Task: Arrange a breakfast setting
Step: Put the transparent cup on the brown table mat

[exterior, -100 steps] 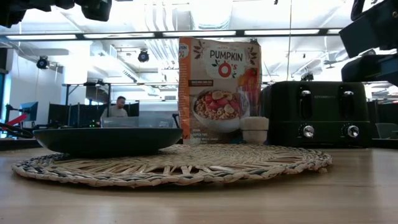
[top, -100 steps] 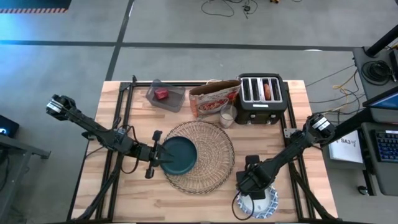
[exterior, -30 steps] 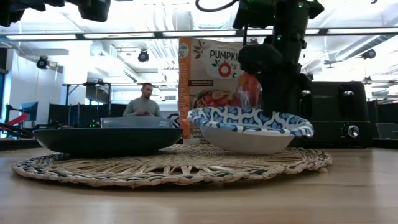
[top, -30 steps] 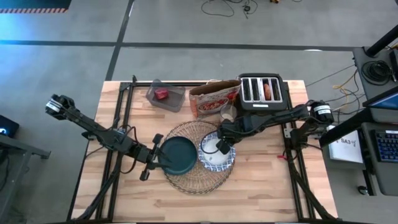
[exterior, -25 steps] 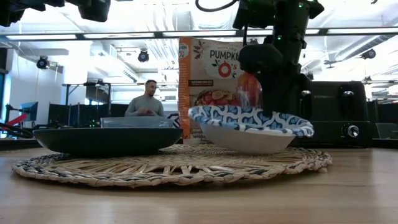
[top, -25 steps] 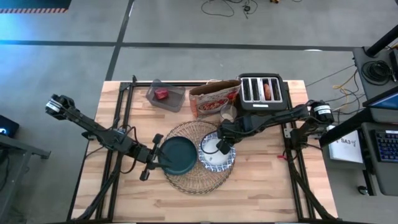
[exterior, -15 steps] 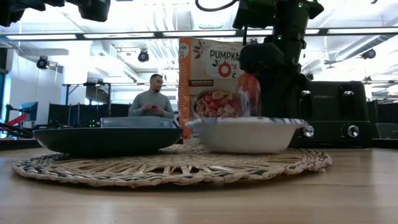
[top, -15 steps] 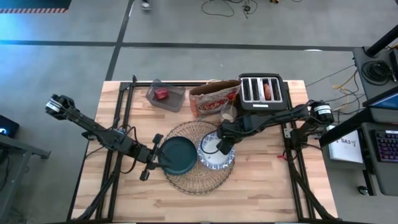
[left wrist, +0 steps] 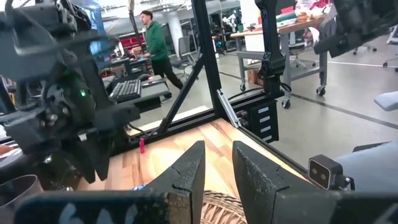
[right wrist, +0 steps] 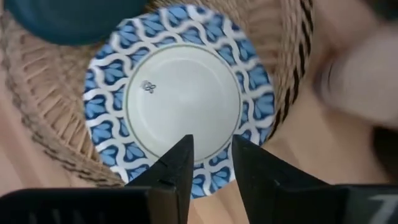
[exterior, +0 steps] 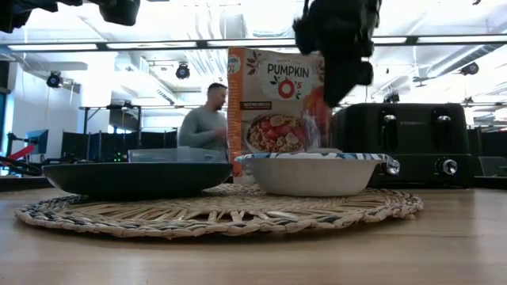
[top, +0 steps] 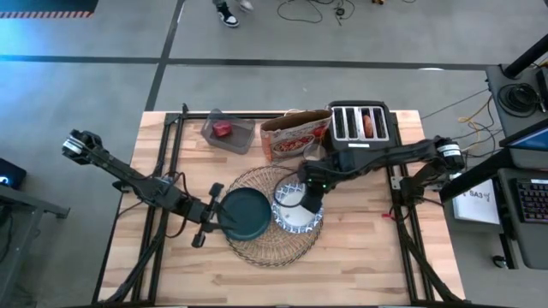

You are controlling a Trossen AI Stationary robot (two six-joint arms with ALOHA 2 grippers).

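Observation:
A round woven placemat (top: pixel 257 250) lies at the table's middle. A dark teal plate (top: pixel 248 214) rests flat on its left part. A blue-and-white bowl (top: pixel 295 216) stands level on its right part (exterior: pixel 313 172), beside the plate. My right gripper (right wrist: pixel 211 155) hangs open, pointing down, a little above the bowl's rim on the toaster side (top: pixel 306 198), with nothing between its fingers. My left gripper (top: pixel 220 216) hovers level, high over the plate's left edge. Its fingers (left wrist: pixel 217 168) stand a narrow gap apart, with nothing between them.
A pumpkin cereal box (exterior: pixel 277 107) and a black toaster (top: pixel 361 128) stand behind the placemat. A clear tub holding something red (top: pixel 227 131) sits at the far left. Bare wood lies along the near edge. A person (exterior: pixel 207 119) walks in the room beyond.
My right gripper has carried the bowl from the near right corner to the placemat, let go of it and risen, turning on the way. The bowl, which was tilted with one rim raised over the placemat, has settled level on the placemat beside the plate.

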